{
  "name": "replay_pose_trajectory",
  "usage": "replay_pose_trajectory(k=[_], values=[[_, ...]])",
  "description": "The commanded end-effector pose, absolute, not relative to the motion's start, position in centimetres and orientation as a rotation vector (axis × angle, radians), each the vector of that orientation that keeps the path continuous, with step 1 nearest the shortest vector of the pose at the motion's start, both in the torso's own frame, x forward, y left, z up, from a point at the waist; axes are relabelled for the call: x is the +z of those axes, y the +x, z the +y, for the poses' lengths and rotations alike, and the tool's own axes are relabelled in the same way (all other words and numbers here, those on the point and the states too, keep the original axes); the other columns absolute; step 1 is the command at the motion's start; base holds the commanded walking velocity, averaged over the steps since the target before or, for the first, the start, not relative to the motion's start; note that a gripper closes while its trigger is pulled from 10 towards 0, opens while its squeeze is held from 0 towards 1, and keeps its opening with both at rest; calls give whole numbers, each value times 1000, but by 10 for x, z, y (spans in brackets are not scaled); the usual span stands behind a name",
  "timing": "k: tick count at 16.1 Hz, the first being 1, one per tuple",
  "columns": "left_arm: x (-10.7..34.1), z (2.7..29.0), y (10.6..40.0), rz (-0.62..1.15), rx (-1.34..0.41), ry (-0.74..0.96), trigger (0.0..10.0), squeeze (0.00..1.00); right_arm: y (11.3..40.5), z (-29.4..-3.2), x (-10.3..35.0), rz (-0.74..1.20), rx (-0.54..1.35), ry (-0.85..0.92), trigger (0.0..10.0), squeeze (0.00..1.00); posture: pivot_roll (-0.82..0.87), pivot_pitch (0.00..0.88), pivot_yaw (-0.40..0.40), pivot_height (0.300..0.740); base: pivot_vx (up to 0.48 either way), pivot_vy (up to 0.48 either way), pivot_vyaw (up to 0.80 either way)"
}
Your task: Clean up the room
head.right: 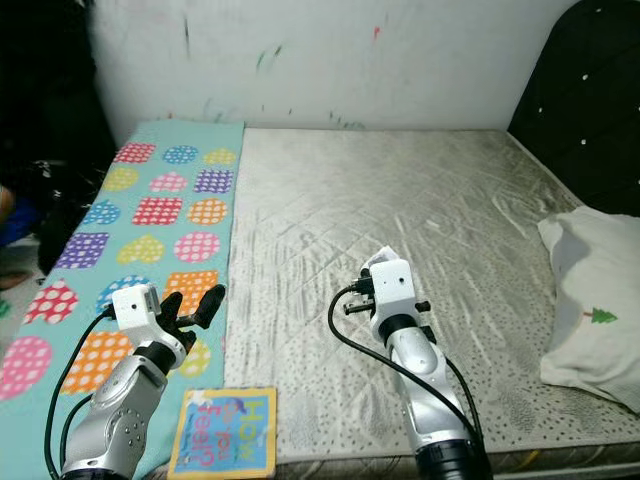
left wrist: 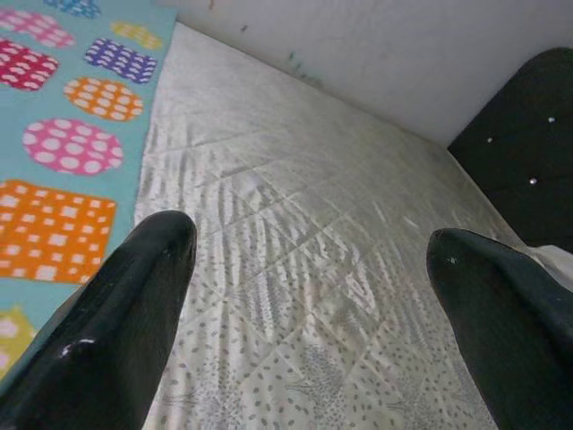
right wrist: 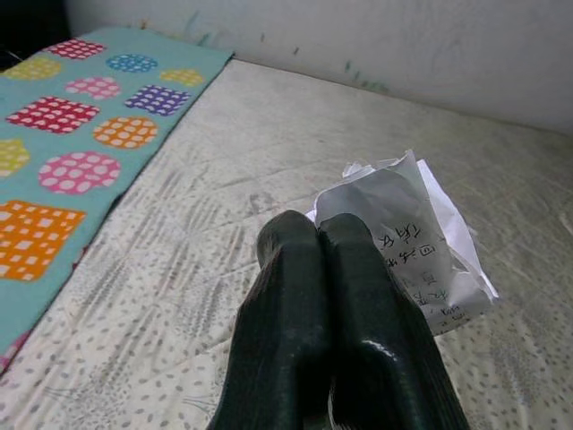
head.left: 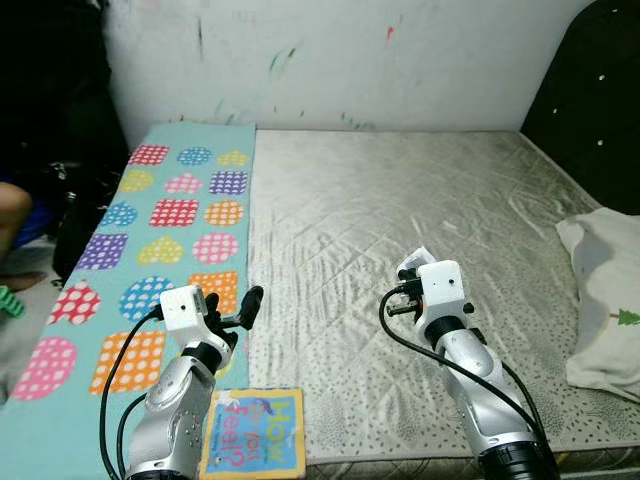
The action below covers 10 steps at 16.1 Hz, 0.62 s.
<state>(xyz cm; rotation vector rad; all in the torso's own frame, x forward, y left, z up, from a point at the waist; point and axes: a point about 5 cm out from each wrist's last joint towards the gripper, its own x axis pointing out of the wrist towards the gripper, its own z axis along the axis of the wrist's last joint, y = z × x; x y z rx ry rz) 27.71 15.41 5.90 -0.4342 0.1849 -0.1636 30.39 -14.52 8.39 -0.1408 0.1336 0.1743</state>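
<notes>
Big grey mattress [head.left: 400, 250] against a scribbled white wall [head.left: 350, 60], with a bright spotted mat [head.left: 160, 230] along its left side. Right gripper [right wrist: 327, 237] pinched shut on a crumpled paper [right wrist: 421, 242], above the near middle. Left gripper [left wrist: 313, 251] wide open, near a book [head.left: 252, 432]. White pillow [head.left: 605, 300] far right

Crumpled paper [right wrist: 407, 237] partly behind closed right fingers [right wrist: 345, 296]; pillow [head.left: 607, 300] edge-cropped
</notes>
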Motion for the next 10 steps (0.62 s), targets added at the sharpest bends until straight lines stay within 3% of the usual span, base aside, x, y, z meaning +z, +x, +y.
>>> replay_pose_trajectory(k=[1,10], values=[[64,157,279,177,-160,-421,10000,0,310,-142,93,103,181,-141,10000,0,-124,0,-37,740,0,480,0],[62,156,278,186,-150,-429,10000,0,308,-139,92,100,207,-147,10000,0,-127,0,-43,740,0,480,0]])
